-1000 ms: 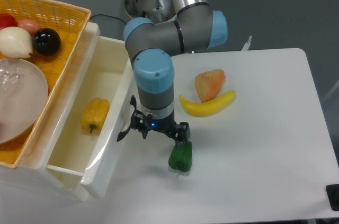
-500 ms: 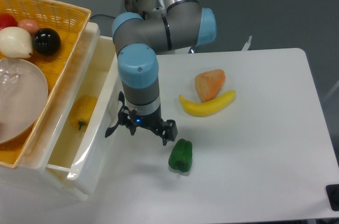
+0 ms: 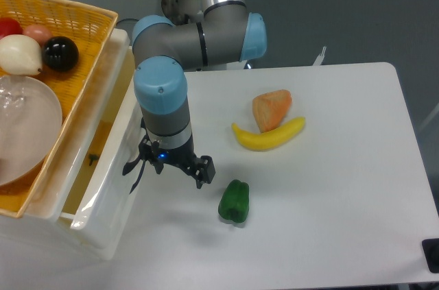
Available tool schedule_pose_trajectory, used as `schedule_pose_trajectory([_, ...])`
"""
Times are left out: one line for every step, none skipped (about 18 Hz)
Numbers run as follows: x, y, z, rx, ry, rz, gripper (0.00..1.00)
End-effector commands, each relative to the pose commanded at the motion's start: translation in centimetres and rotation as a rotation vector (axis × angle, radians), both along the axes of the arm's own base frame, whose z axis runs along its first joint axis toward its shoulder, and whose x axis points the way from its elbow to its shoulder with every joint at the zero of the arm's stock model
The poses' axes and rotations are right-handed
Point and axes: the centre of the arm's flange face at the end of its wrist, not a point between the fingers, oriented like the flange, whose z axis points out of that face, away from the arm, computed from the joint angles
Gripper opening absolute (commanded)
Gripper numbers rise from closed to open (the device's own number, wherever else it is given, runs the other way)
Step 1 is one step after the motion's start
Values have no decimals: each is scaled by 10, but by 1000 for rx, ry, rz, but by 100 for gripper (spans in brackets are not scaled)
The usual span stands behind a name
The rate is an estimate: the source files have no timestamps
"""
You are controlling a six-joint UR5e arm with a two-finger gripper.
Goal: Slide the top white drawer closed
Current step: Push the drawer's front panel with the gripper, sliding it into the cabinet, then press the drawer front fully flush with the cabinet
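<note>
A white bench [image 3: 343,201] stands against grey floor. At its left edge the glossy white plastic top drawer [image 3: 113,187] sits partly out beneath a wicker basket [image 3: 75,43]. The black end effector [image 3: 168,170], fingers spread and empty, presses its front. Nearby: yellow banana [image 3: 269,134], green pepper [image 3: 234,201].

White, grey, light blue; bright fruit tones.
Glossy white top white drawer [image 3: 110,187] with black handle [image 3: 134,166]; grey arm [image 3: 185,40], light-blue caps; black gripper [image 3: 171,163]; green pepper [image 3: 234,201], yellow banana [image 3: 269,134], orange piece [image 3: 271,108] on white table [image 3: 343,201]; woven yellow-orange basket [image 3: 68,16].
</note>
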Motion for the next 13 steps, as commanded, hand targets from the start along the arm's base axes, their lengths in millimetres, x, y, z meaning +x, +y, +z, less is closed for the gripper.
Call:
schedule_pose_trajectory([0,0,0,1,-1,0,100])
schedule_pose_trajectory([3,1,1,2,0,-5,100])
schedule_pose_trajectory([4,1,1,1,1,-6,100])
schedule_pose_trajectory([5,2,1,1,-1,-8,100])
schedule_pose_trajectory([6,2,2,2,0,-9,100])
schedule_pose_trajectory([7,2,3,2,0,-11,100])
schedule_pose_trajectory([9,3,2,-3,-4,-14,100])
schedule_pose_trajectory([12,4,2,-5,-6,-19,100])
schedule_pose_trajectory([12,3,3,-4,-5,-19,100])
schedule_pose_trajectory([13,4,2,-5,-6,-20,100])
schedule_pose_trajectory([13,4,2,-5,-6,-20,100])
schedule_pose_trajectory([14,3,0,-9,-9,-20,100])
schedule_pose_trajectory([15,1,-2,-14,-10,-21,100])
